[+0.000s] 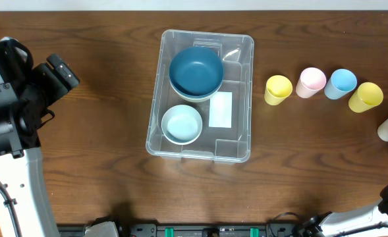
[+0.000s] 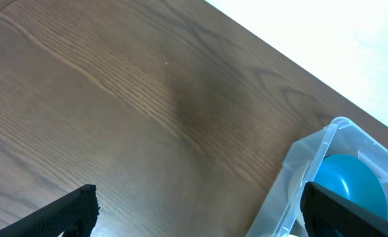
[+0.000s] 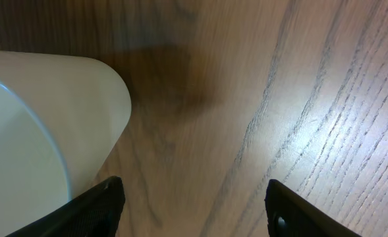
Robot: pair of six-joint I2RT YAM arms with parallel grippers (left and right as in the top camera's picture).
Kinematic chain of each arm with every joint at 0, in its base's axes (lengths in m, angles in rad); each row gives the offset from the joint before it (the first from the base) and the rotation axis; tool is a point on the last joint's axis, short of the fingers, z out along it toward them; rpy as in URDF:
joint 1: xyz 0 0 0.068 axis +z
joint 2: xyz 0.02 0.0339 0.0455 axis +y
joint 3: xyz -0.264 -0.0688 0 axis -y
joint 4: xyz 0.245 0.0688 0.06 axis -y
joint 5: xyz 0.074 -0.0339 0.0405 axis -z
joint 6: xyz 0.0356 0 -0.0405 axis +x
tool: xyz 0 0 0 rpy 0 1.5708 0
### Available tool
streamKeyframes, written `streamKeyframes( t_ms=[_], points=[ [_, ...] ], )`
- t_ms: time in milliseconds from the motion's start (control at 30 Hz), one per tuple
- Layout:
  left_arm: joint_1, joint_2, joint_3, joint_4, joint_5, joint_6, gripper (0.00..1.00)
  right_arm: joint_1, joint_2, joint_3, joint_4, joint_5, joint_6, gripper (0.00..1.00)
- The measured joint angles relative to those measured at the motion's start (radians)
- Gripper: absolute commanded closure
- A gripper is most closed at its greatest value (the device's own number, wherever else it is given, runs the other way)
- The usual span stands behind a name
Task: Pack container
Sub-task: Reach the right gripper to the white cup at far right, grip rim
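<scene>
the left gripper (image 2: 199, 195) hangs over bare wood well to the left of the container (image 1: 237, 89). its two fingers are spread wide with nothing between them, which reads as an arm parked clear of the work rather than busy with it. the right gripper (image 3: 194, 187) is low at the far right of the surface (image 1: 95, 164), also spread wide and holding nothing. a cream cup (image 3: 42, 125) sits just off its left finger, outside the gap, so i judge it is lining up for that cup and has no grasp on it.

the clear container lies at the middle of the surface, long side running away from the robot, in reach of both arms. inside, a dark blue bowl (image 1: 195, 69) takes the far end, seemingly nested on a paler one. a light blue bowl (image 1: 182, 123) sits at the near left, beside the white label (image 1: 221, 109) on the base. the right half is mostly free, so packing looks partly done.

to the right, close beside the container, stand a yellow cup (image 1: 278, 89), a pink cup (image 1: 311, 81), a blue cup (image 1: 342, 83) and a second yellow cup (image 1: 366, 96) in a close row. they are probably queued for the right arm.

the surface is dark brown wood grain, glossy under the right wrist. past its far edge the room shows only as a bright pale band.
</scene>
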Motion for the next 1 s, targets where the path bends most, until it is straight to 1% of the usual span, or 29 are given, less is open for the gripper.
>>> streamKeyframes(
  t_ms=[267, 600, 833, 1000],
  points=[
    [0.000, 0.000, 0.000, 0.000, 0.000, 0.000, 0.02, 0.054, 0.000, 0.000, -0.001, -0.013, -0.009, 0.28],
    [0.000, 0.000, 0.000, 0.000, 0.000, 0.000, 0.02, 0.241, 0.000, 0.027, 0.018, -0.026, -0.062, 0.21],
    [0.000, 0.000, 0.000, 0.000, 0.000, 0.000, 0.02, 0.225, 0.000, 0.151, -0.017, -0.029, -0.070, 0.20],
    [0.000, 0.000, 0.000, 0.000, 0.000, 0.000, 0.02, 0.173, 0.000, 0.168, -0.037, -0.020, -0.073, 0.20]
  ],
)
